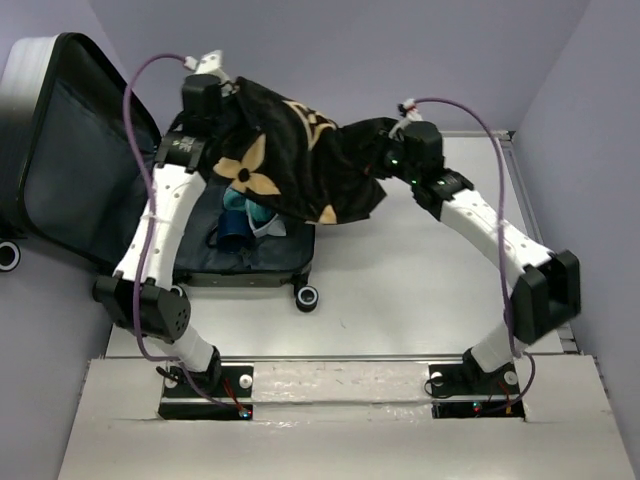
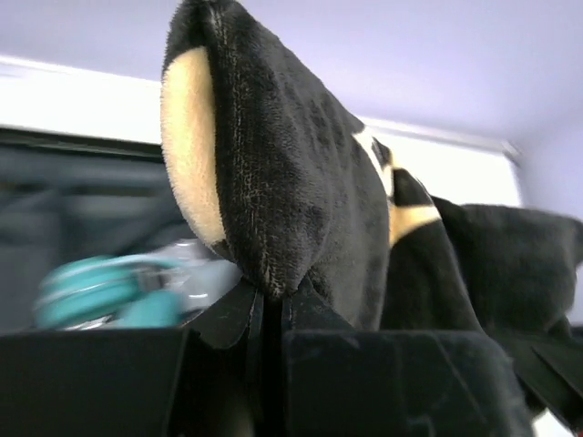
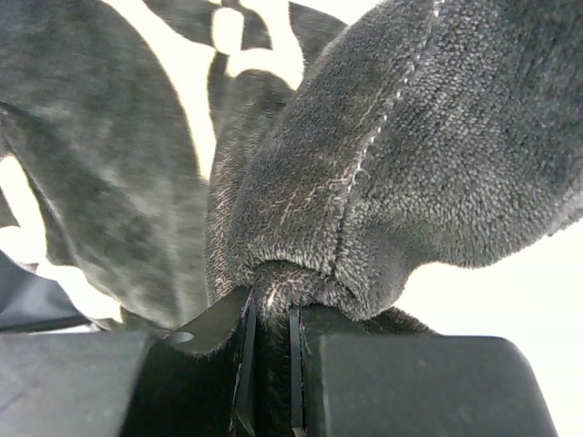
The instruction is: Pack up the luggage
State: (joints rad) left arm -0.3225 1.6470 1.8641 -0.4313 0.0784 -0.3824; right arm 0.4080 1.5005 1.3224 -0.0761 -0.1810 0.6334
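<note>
Open luggage (image 1: 80,170) under left hand (image 1: 213,88), right hand (image 1: 397,135) beside, both pinching cloth (image 1: 300,160)

the right gripper (image 3: 271,341) pinches a fold of black plush cloth (image 3: 437,155) with pale patches between its fingers (image 3: 219,332).

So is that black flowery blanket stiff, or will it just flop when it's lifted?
Probably floppy: the plush black blanket sags between the two sets of jaws pinching its ends and hangs over the open suitcase. Likely light, since thin pinches hold it up. Its fuzzy pile looks grippy rather than slippery, so it shouldn't slide out easily.
</note>
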